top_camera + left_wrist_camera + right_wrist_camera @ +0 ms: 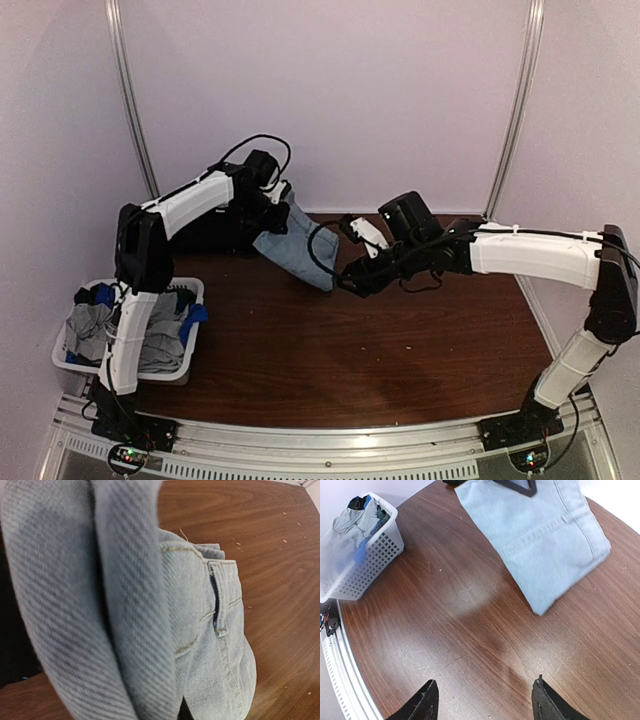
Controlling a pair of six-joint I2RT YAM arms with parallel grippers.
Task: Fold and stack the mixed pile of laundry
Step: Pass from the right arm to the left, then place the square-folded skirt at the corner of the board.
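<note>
At the table's (pixel 300 370) far left, I hold the denim (pixel 295 250) raised in the closed left gripper (pixel 278 200), already folded, while my right gripper (pixel 485 700), jaws apart and empty, hovers beside its lower edge; other garments (pixel 100 325) sit in the basket (pixel 62 368).

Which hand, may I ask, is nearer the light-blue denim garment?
Left. The left hand grips the light-blue denim garment; the right hand hovers open, apart, near its lower corner.
</note>
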